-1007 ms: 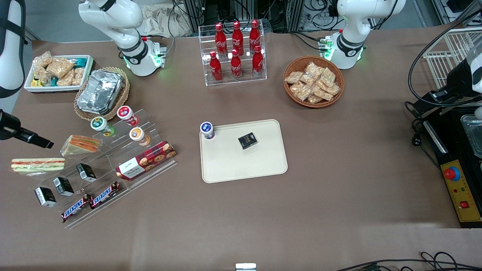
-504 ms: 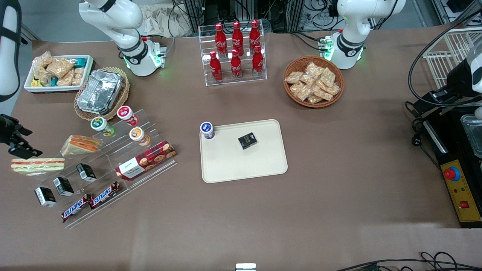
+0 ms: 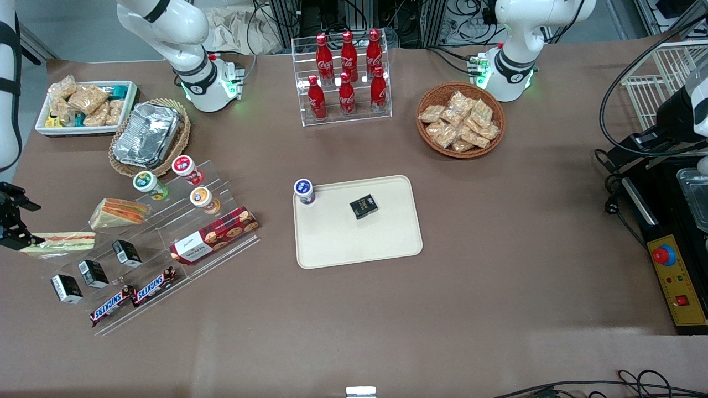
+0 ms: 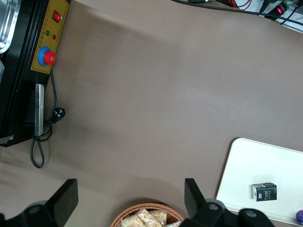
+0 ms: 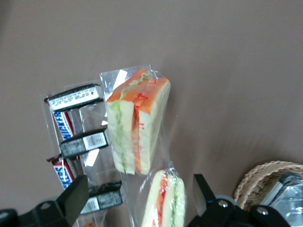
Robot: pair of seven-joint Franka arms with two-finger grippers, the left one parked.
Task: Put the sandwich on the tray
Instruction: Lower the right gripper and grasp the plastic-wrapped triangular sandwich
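At the working arm's end of the table, the gripper [image 3: 16, 229] hangs high over the outer end of the sandwich [image 3: 61, 243], hiding that end in the front view. The sandwich lies flat on its side, red and green filling stripes facing up. It sits at the edge of a clear stepped display stand [image 3: 166, 221].

Right wrist view: the gripper [image 5: 138, 189] has its fingers [image 5: 71, 201] spread wide apart. The wrapped white-bread sandwich [image 5: 165, 201] shows between them. There is no contact between fingers and wrapper; nothing looks clamped.

Second wedge with orange filling [image 3: 119, 213] [image 5: 137, 120] lies just beside the first, farther from the front camera. Black boxes [image 3: 94, 272] [image 5: 84, 143] and Snickers bars [image 3: 133, 296] [image 5: 61, 125] sit on the stand's lower steps, nearer the front camera than the sandwich.

The tray [image 3: 359, 249] [image 4: 246, 170] lies mid-table, well apart from the sandwich, flat on the brown cloth. On it is a small black box [image 3: 363, 206] [image 4: 263, 192], roughly central. A blue-lidded cup [image 3: 304, 190] stands at one corner of the tray, the corner nearest the stand.

Sandwich not yet lifted; not on the tray.
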